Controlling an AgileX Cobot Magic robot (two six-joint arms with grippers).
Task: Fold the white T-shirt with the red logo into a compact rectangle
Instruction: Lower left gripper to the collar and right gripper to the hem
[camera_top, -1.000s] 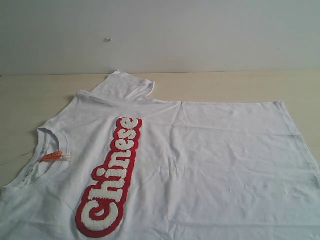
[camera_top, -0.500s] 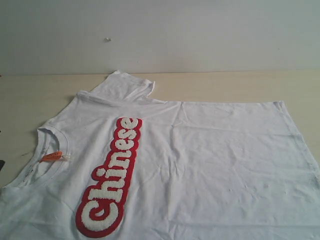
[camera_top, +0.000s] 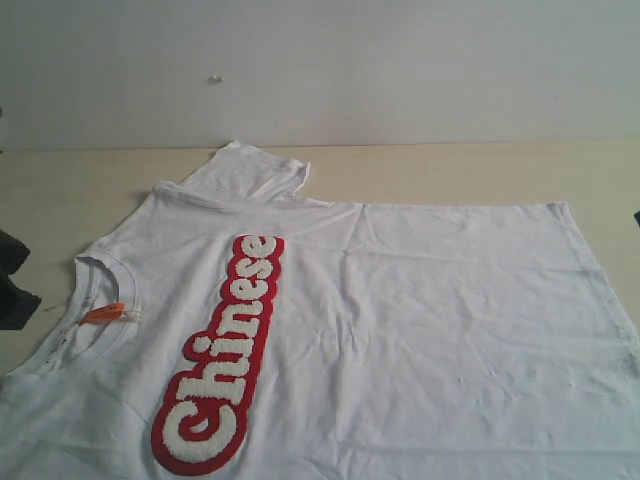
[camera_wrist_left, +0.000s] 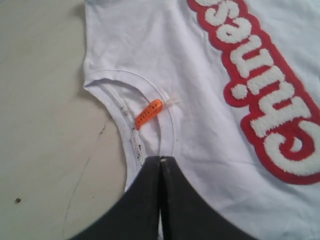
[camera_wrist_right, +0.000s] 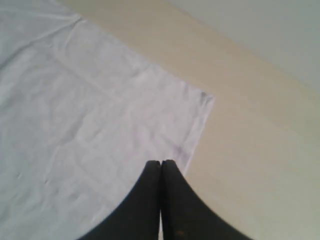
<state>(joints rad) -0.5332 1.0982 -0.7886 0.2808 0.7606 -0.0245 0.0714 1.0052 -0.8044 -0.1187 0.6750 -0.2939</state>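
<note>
The white T-shirt (camera_top: 420, 320) lay spread flat on the surface (camera_top: 450, 175), red logo (camera_top: 225, 360) facing up. The left fingers (camera_wrist_left: 145, 200) were pressed together, empty, by the collar (camera_wrist_left: 125, 117); the right fingers (camera_wrist_right: 145, 200) likewise by a hem corner (camera_wrist_right: 205, 102).

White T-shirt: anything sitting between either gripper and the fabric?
Nothing visible. The left gripper, shut, points at the collar beside the orange tag; the right gripper, shut, points at the hem corner. The white T-shirt lies flat on the table, with only the red logo on it.
</note>
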